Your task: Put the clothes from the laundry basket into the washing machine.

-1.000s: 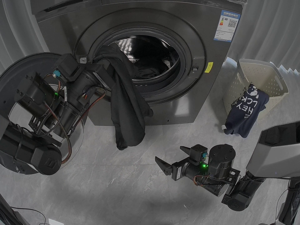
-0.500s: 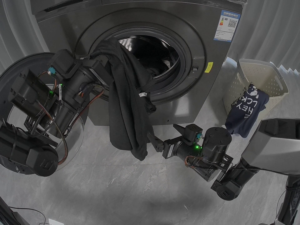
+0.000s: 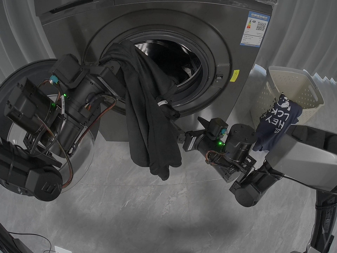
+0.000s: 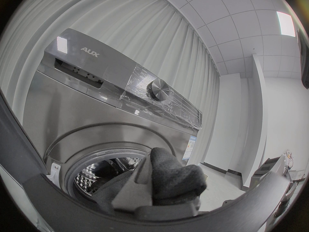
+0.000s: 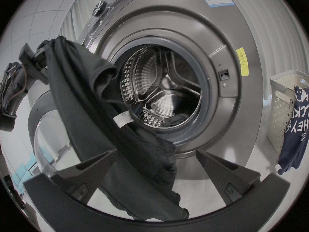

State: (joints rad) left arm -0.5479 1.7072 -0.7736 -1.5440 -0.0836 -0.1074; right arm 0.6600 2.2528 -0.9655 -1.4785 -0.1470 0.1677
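Note:
A black garment [image 3: 147,116] hangs in front of the left rim of the washing machine's round opening [image 3: 168,64] down toward the floor. My left gripper [image 3: 114,65] is shut on its top edge; the left wrist view shows the bunched cloth [image 4: 175,176] pinched in that gripper [image 4: 151,168]. At the garment's right side, below the opening, my right gripper [image 3: 186,129] is open. In the right wrist view its fingers [image 5: 93,169] straddle the hanging cloth [image 5: 96,120] without closing on it. A navy printed T-shirt [image 3: 277,123] drapes over the rim of the cream laundry basket [image 3: 298,85].
The machine's door [image 3: 21,88] stands swung open on the left, behind my left arm. The basket [image 5: 283,107] sits on the grey floor [image 3: 140,211] right of the machine, against the curtain. Inside, the steel drum [image 5: 161,94] has dark cloth lying at its bottom.
My right gripper rose from near the floor and moved left up to the hanging garment. The left gripper shifted slightly up and left, holding the garment up in front of the opening.

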